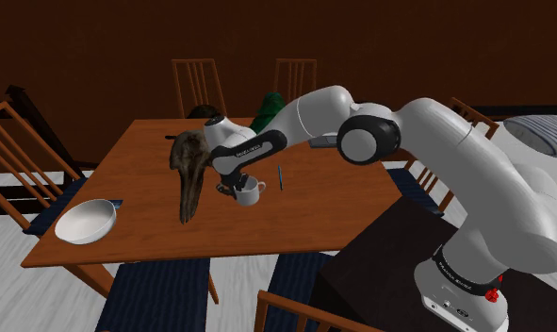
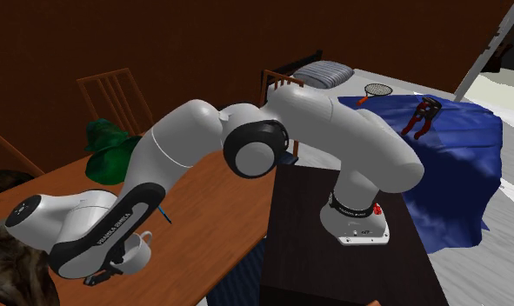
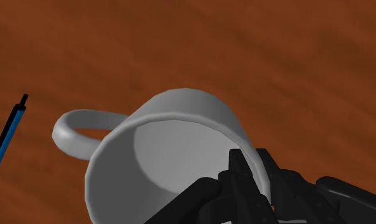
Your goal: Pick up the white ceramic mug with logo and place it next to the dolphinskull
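wrist view: shows black gripper (image 3: 247,170) clamped on rim wall of plain white mug (image 3: 167,159), handle turned toward blue pen (image 3: 5,143). shoulder view adds brown dolphin skull (image 1: 189,174) on wooden table (image 1: 154,236): mug just beside skull, pen past mug from skull, white bowl (image 1: 86,222) well apart on skull's other side. second exterior view adds green heap (image 2: 103,143) and blue-covered bed (image 2: 455,165). hand covers part of mug in shoulder view. arm reached out low, wrist bent down beside skull.

The plain white mug (image 1: 249,193) with a loop handle sits mouth up, its rim clasped by the black gripper (image 3: 250,175). In the shoulder view it is at 4 o'clock of the dark brown long-snouted dolphin skull (image 1: 189,174), just beside it. The skull's snout points to 6 o'clock.
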